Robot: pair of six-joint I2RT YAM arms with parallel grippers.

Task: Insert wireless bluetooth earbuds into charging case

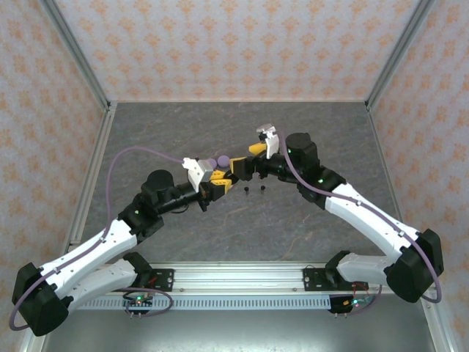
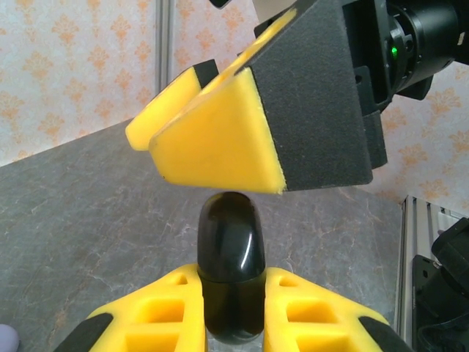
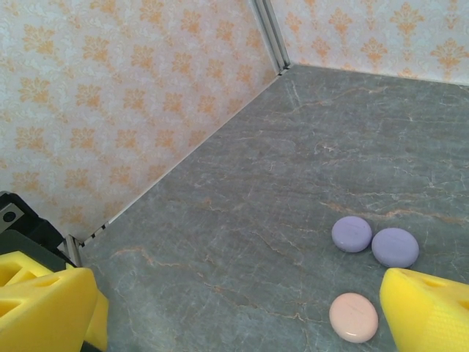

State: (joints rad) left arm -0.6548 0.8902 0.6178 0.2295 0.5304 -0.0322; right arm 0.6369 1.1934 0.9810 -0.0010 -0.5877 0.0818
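A glossy black round charging case (image 2: 229, 242) stands on edge, closed, with my left gripper (image 2: 231, 286) shut on its lower half. In the top view that gripper (image 1: 223, 181) is at mid-table. My right gripper (image 1: 245, 165) hovers just beyond and above it, and its yellow fingers (image 2: 220, 132) almost touch the case's top edge. Its jaws stand wide open in the right wrist view (image 3: 242, 308), with nothing between them. Two tiny black earbuds (image 1: 247, 192) (image 1: 261, 191) lie on the table just in front of the grippers.
Two lilac round cases (image 3: 352, 233) (image 3: 395, 246) and a pinkish one (image 3: 354, 316) lie closed on the grey table beside the left gripper, the lilac showing from above (image 1: 209, 163). Patterned walls (image 1: 234, 44) enclose the table on three sides.
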